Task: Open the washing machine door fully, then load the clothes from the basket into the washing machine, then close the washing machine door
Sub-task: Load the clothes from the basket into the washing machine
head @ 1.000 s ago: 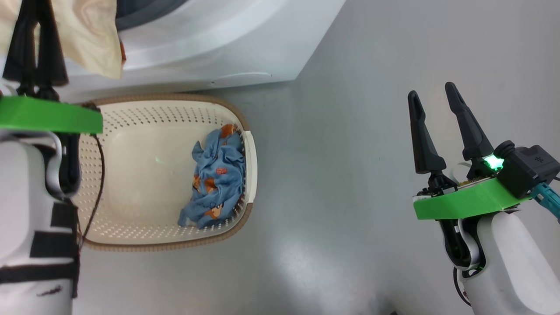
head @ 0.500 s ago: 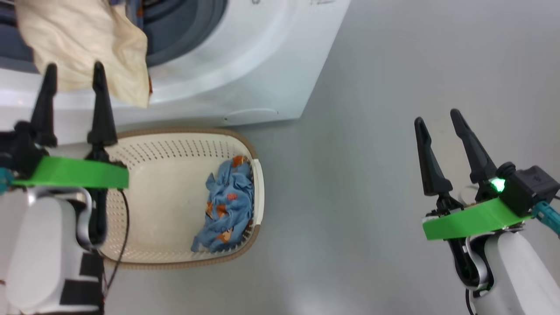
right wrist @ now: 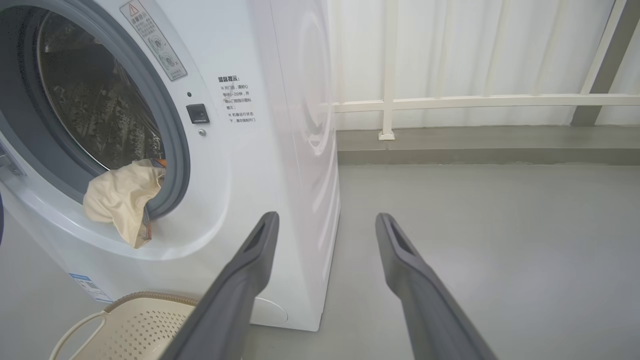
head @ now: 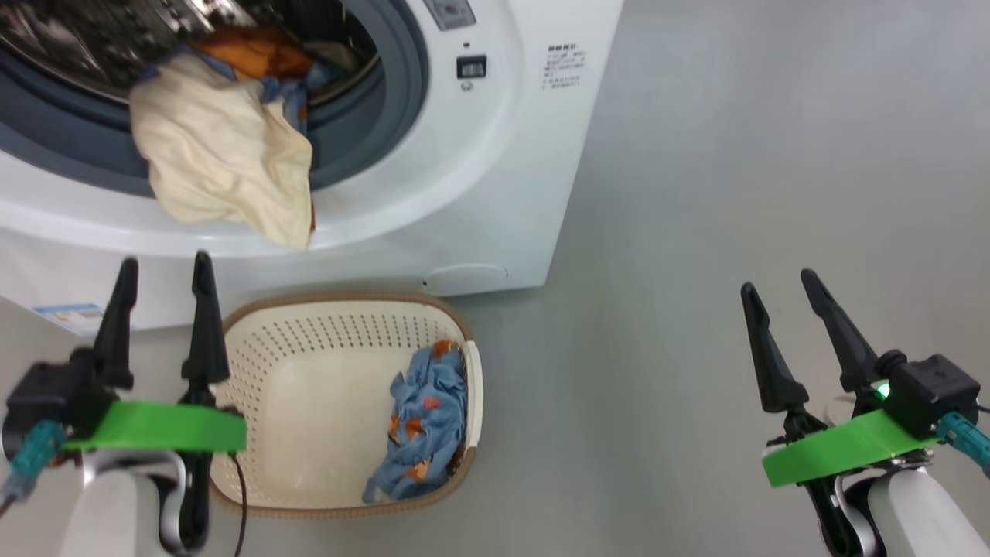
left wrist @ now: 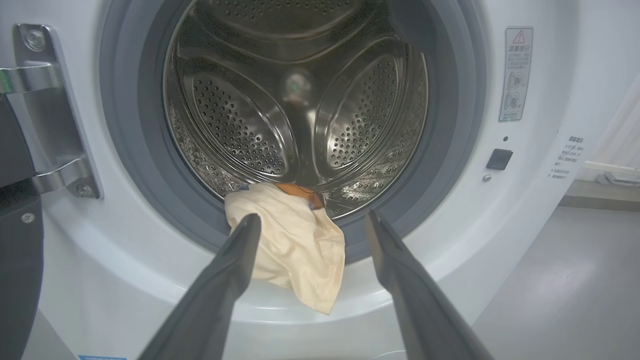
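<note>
The white washing machine (head: 479, 155) stands open, its steel drum (left wrist: 300, 100) in view. A cream and orange garment (head: 224, 166) hangs half out over the grey-blue ring (left wrist: 125, 150). The door's black edge (left wrist: 15, 260) and its hinge show at the left of the left wrist view. The cream basket (head: 340, 309) sits on the floor before the machine, with a light blue printed garment (head: 425, 425) against its right wall. My left gripper (head: 165, 260) is open and empty, left of the basket and short of the hanging garment (left wrist: 295, 250). My right gripper (head: 777, 281) is open over bare floor.
Grey floor (head: 696, 193) stretches to the right of the machine. A white railing with curtains (right wrist: 475, 100) and a low step run along the far wall. A blue label sticker (head: 68, 313) sits low on the machine's front, next to my left fingers.
The head view has tilted up toward the drum. My left gripper has opened, let go of the cream garment and drawn back from it. The garment now hangs over the ring.
</note>
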